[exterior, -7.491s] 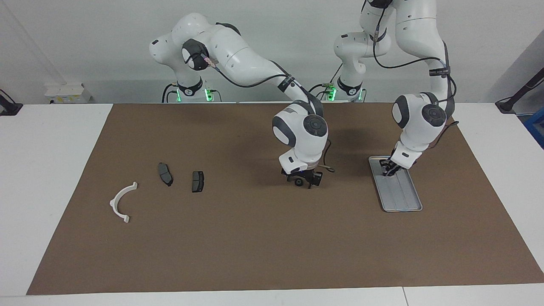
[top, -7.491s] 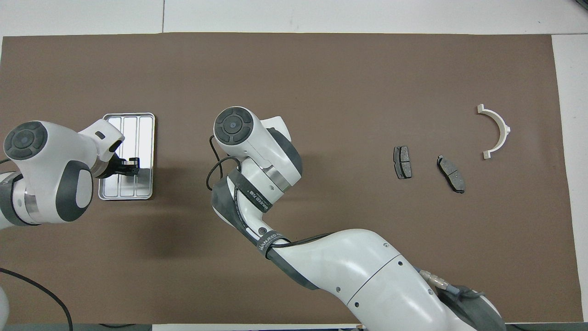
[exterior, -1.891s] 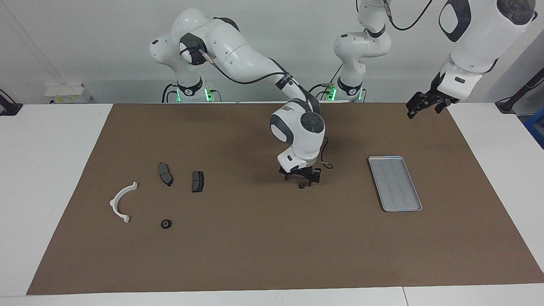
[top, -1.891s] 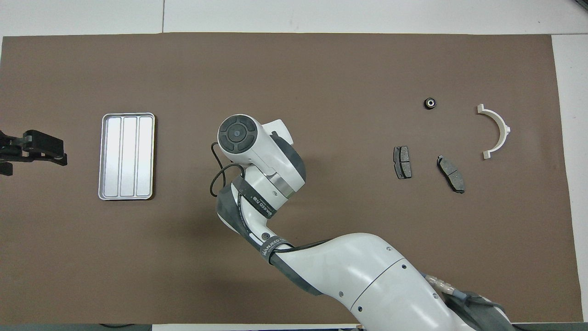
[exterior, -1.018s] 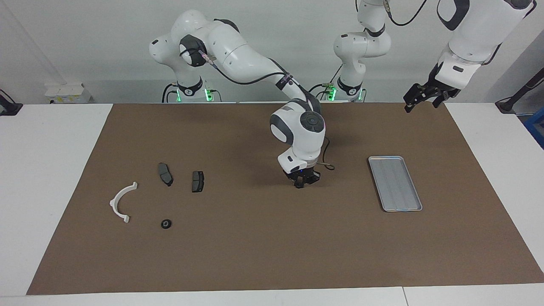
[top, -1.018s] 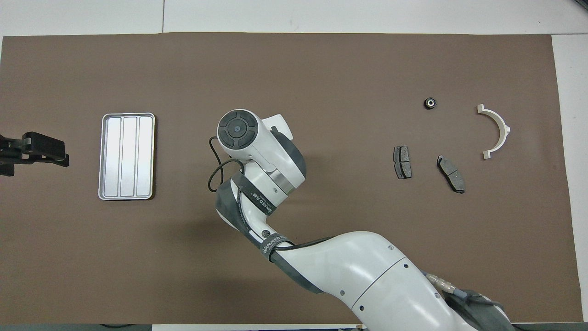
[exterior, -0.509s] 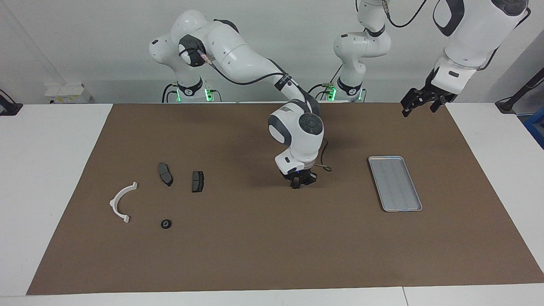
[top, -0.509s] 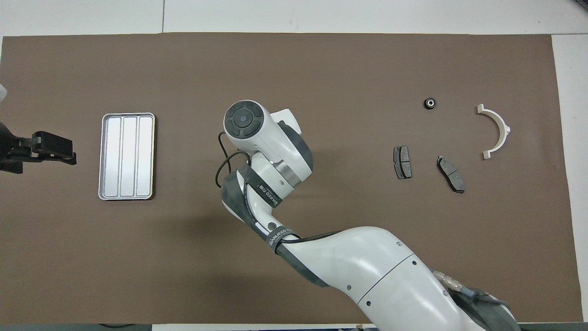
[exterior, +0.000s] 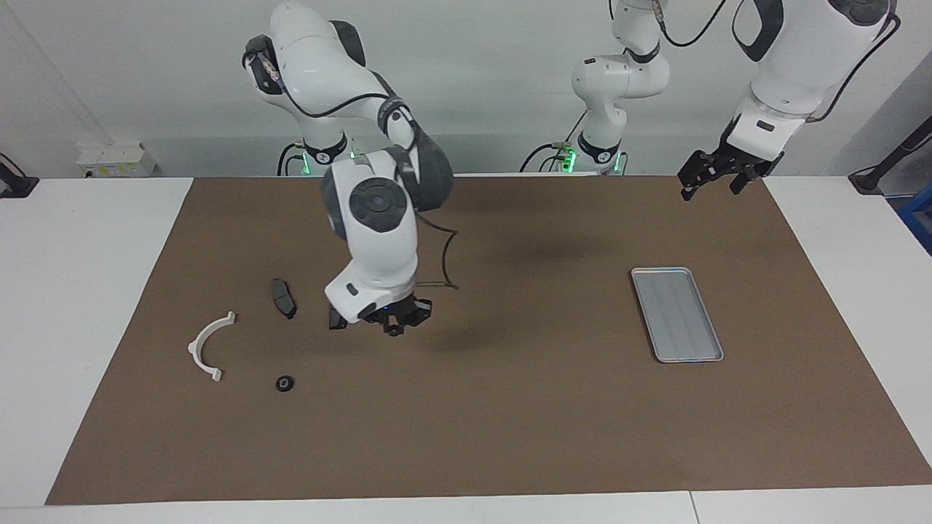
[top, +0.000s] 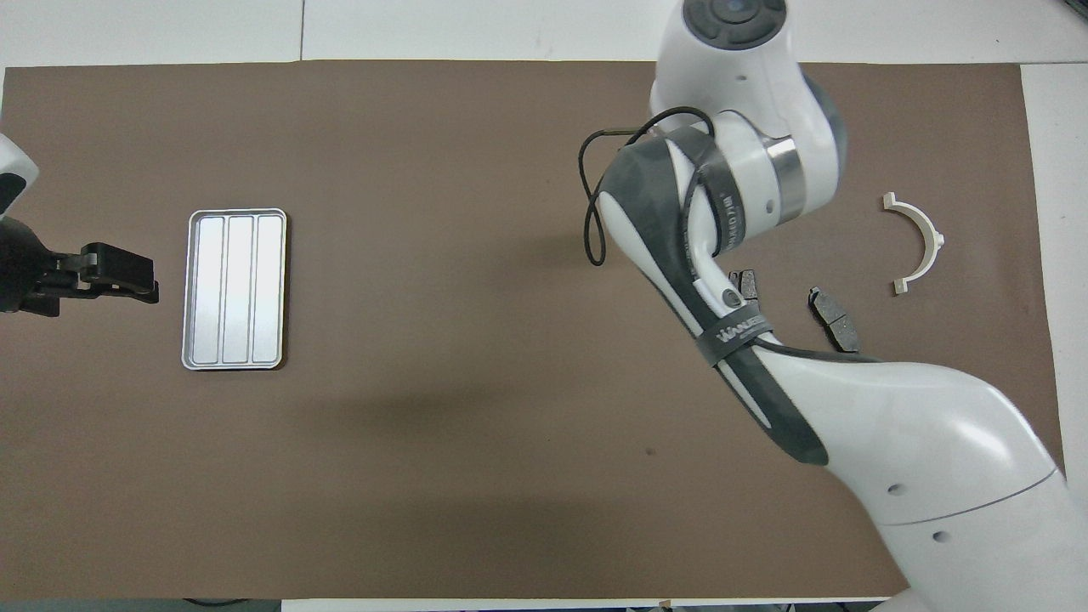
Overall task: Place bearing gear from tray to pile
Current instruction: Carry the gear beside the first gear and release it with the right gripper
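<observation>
Facing view, starting low in the frame: a bearing gear lies on the desk just beside the white bracket, so we judge the pile is gathering there. A little higher, the right end effector hangs above the desk, its fingers drawn narrow on a second bearing gear. We reckon it must come lower to keep the drop short. Two dark pads sit beside it, one half hidden by the wrist. Mid-frame, at the left arm's end, lies the tray, showing only its ridges. At the top edge the left end effector waits, fingers wide — clear of the work.
</observation>
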You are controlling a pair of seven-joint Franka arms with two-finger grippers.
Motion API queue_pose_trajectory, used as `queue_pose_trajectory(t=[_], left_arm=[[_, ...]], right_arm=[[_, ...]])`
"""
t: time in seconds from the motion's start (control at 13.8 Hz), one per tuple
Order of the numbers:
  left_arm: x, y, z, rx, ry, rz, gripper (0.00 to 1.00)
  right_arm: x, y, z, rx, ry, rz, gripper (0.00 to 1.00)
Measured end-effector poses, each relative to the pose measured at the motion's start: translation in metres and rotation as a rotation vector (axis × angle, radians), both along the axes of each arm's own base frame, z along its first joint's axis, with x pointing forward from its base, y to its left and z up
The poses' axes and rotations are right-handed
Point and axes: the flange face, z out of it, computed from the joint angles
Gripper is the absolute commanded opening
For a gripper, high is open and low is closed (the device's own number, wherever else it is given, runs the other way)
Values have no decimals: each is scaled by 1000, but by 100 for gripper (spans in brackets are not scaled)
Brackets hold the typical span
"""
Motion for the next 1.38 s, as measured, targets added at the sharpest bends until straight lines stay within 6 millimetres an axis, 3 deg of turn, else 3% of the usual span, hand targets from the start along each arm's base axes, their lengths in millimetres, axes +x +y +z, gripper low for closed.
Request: queue_pose_trajectory(t=[0.22,0.51,0.73,0.95,1.09,1.38], left_arm=[[0,-1,0,0,0,-2,100],[0,-1,0,0,0,-2,100],[0,-1,0,0,0,-1,100],[0,0,0,0,0,-1,100],[0,0,0,0,0,-1,100],[0,0,0,0,0,-1,100]], right_arm=[[17,-50,-43,15,-30,73,0],[11,-72,-119,28,-78,120,0],[8,-80,-139,32,-100,145,0],[6,-82,-143,32,-101,147,0],[5,-83,-141,32,-102,147,100],[5,-83,-139,33,-105,147,100]])
